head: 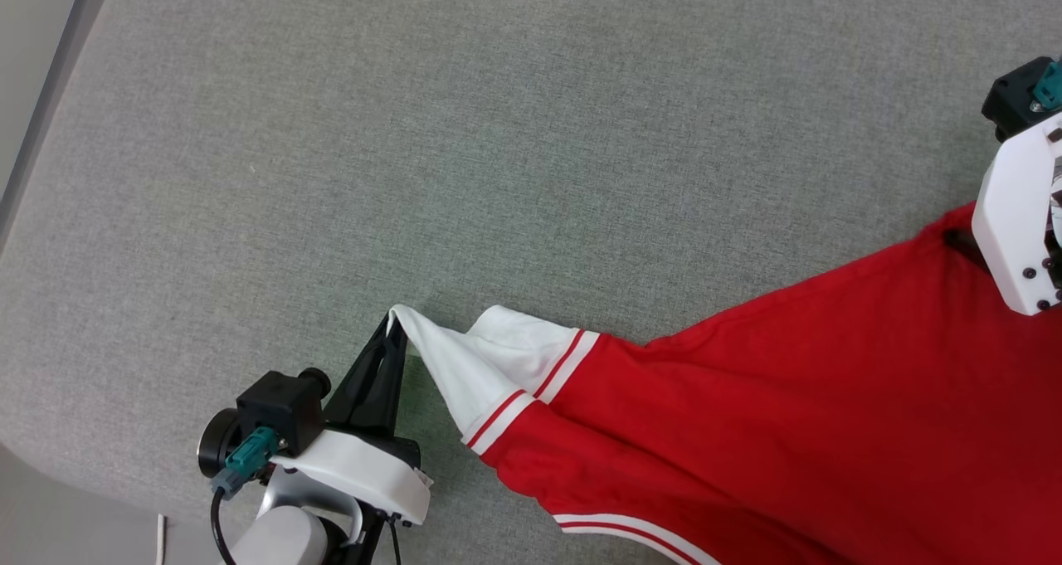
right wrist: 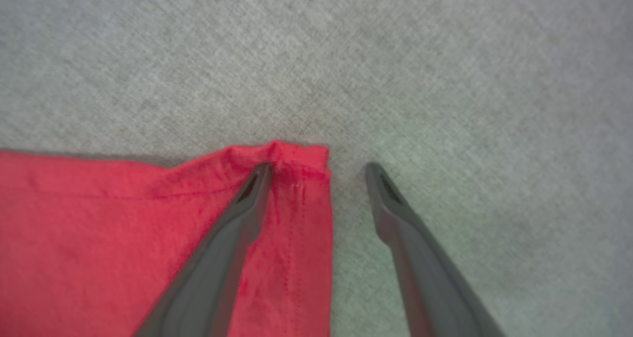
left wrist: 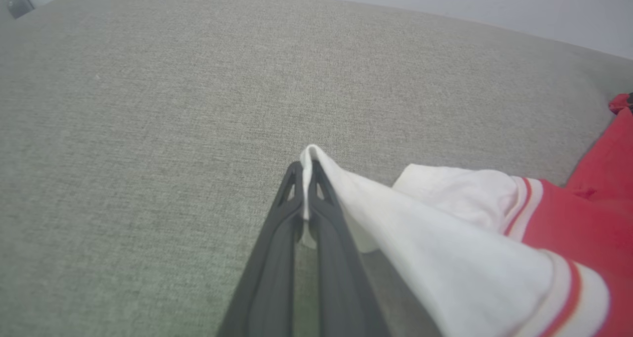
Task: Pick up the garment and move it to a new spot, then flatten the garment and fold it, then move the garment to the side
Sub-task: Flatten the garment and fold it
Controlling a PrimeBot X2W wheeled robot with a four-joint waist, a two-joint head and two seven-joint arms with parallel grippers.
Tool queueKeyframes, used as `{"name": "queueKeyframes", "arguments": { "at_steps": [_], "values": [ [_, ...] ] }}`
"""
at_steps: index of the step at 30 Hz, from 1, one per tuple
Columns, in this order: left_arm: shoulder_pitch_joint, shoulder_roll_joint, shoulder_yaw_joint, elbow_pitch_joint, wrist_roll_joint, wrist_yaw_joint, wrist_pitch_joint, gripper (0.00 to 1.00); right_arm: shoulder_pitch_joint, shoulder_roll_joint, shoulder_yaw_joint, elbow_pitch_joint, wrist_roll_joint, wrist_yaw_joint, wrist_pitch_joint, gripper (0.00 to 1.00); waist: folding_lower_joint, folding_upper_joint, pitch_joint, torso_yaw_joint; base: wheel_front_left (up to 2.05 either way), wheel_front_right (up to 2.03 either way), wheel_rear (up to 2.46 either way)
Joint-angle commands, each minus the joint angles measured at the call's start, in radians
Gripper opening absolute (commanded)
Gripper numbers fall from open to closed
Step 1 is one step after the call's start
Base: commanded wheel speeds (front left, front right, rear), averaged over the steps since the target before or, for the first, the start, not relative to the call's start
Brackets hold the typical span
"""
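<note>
On the grey bench [head: 498,133] our red shirt [head: 830,399] lies toward the lower right of the head view. We see our left pincer [head: 397,323] pinching the tip of the white sleeve [head: 452,366]. Its 2 fingers [left wrist: 277,258] are pressed together on the cloth, and the sleeve is pulled out to a point. We see our right pincer [right wrist: 319,165] spread wide at a red corner [right wrist: 306,154] of the shirt. 1 finger [right wrist: 232,238] is over the red cloth. The other is over bare bench.
</note>
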Motion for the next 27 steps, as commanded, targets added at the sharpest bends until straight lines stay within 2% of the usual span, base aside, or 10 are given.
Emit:
{"name": "queueKeyframes", "arguments": {
  "at_steps": [1,2,3,14,20,27],
  "values": [
    [-0.012,-0.007,0.001,0.005,0.006,-0.004,-0.008,0.0,0.053,0.016,0.053,0.048,0.02,0.0,0.004,1.0,-0.0001,0.0,0.004,0.004,0.0,0.0,0.0],
    [-0.013,-0.007,0.003,0.007,0.007,-0.004,-0.008,0.0,0.051,0.014,0.062,0.054,0.027,0.0,-0.007,0.31,-0.0001,0.0,0.003,0.003,0.0,0.0,0.0],
    [-0.012,-0.007,0.006,0.01,0.008,-0.004,-0.009,0.0,0.047,0.012,0.069,0.06,0.031,0.0,-0.018,0.0,-0.0001,0.0,0.001,0.001,0.0,0.0,0.0],
    [0.024,0.027,0.024,0.014,0.012,0.009,-0.006,0.0,-0.016,0.031,0.085,0.101,0.103,-0.001,-0.234,0.0,-0.0001,0.0,-0.104,-0.053,0.0,0.0,0.0],
    [0.053,0.072,0.042,-0.028,0.017,0.032,0.015,0.0,0.004,0.039,0.075,0.087,0.155,-0.001,-0.381,0.0,-0.0001,0.0,-0.193,-0.095,0.0,0.0,0.0],
    [0.061,0.137,0.069,-0.114,0.026,0.057,0.053,0.0,0.037,0.026,0.051,0.033,0.193,-0.001,-0.499,0.0,-0.0001,0.0,-0.279,-0.148,0.0,0.0,0.0]
  ]
}}
